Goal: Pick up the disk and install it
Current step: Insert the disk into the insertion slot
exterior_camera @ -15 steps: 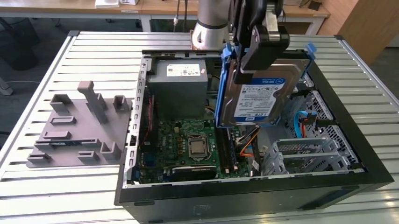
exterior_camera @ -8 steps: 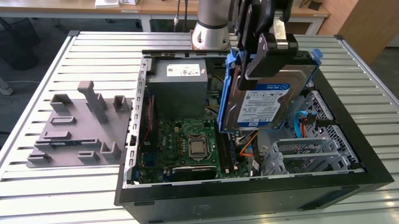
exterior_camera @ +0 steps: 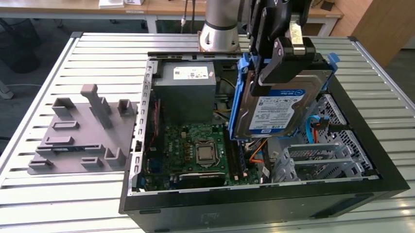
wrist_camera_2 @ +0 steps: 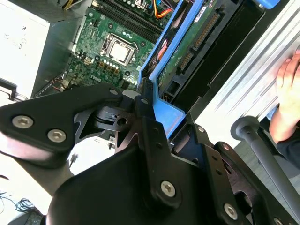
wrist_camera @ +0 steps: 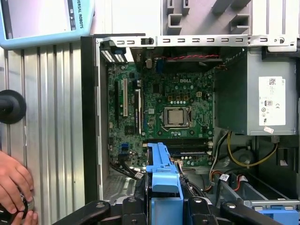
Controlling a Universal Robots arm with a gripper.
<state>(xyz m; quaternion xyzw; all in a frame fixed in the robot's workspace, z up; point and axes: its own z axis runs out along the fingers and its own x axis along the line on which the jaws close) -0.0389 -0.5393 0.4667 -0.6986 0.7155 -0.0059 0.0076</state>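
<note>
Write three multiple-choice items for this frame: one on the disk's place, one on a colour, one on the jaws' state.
1. Where is the disk? A. Flat in a bay. B. Held tilted above the open computer case. C. On the floor.
2. What colour are its carrier rails? A. Red. B. Blue. C. Yellow.
3. How do the jaws of the gripper stand? A. Open. B. Shut on a cable. C. Shut on the disk.
Answers: 1 B, it hangs in the air over the case in the exterior view; 2 B, blue plastic lines its edges; 3 C, they clamp its upper end.
</note>
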